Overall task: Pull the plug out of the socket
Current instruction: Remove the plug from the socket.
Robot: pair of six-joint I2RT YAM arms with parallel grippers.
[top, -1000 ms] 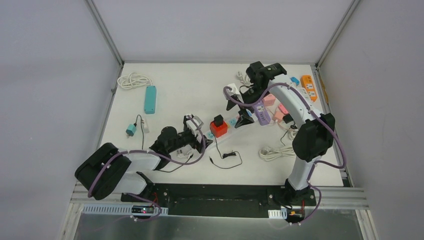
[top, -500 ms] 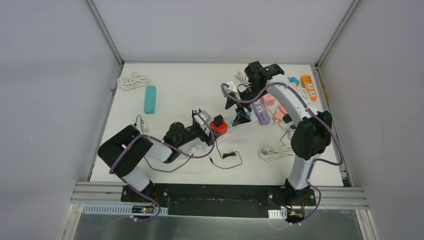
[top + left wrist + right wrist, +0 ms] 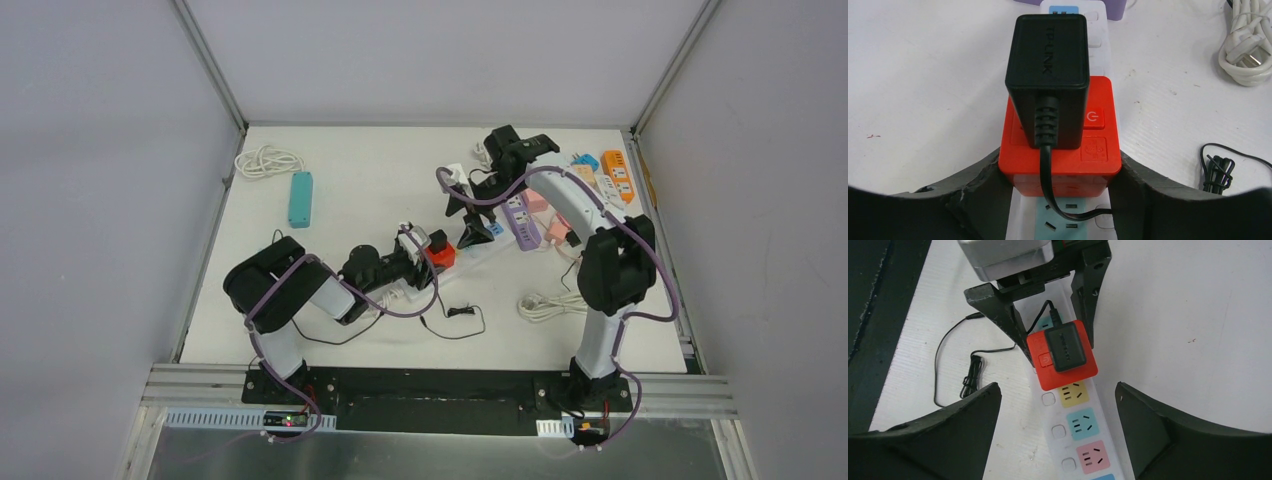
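A black TP-LINK plug (image 3: 1048, 50) stands in the top of a red socket cube (image 3: 1083, 170), which sits on a white power strip (image 3: 1096, 52). My left gripper (image 3: 1060, 161) is low on the table, its two fingers pressed against the cube's left and right sides. The plug's black cord runs down between those fingers. From above, the plug (image 3: 437, 241) and cube (image 3: 445, 260) lie mid-table. My right gripper (image 3: 1057, 390) hovers open over the strip (image 3: 1048, 415), on the far side of the cube (image 3: 1048, 377), touching nothing.
A bundled black cord (image 3: 455, 315) lies near the front. At the right are a purple strip (image 3: 521, 220), an orange strip (image 3: 617, 172) and a white cable (image 3: 550, 305). At the left are a teal strip (image 3: 300, 198) and a white coil (image 3: 268, 161).
My left arm has reached right to the red cube and its fingers have narrowed onto the cube's sides. The right gripper has drifted slightly left and stayed open.
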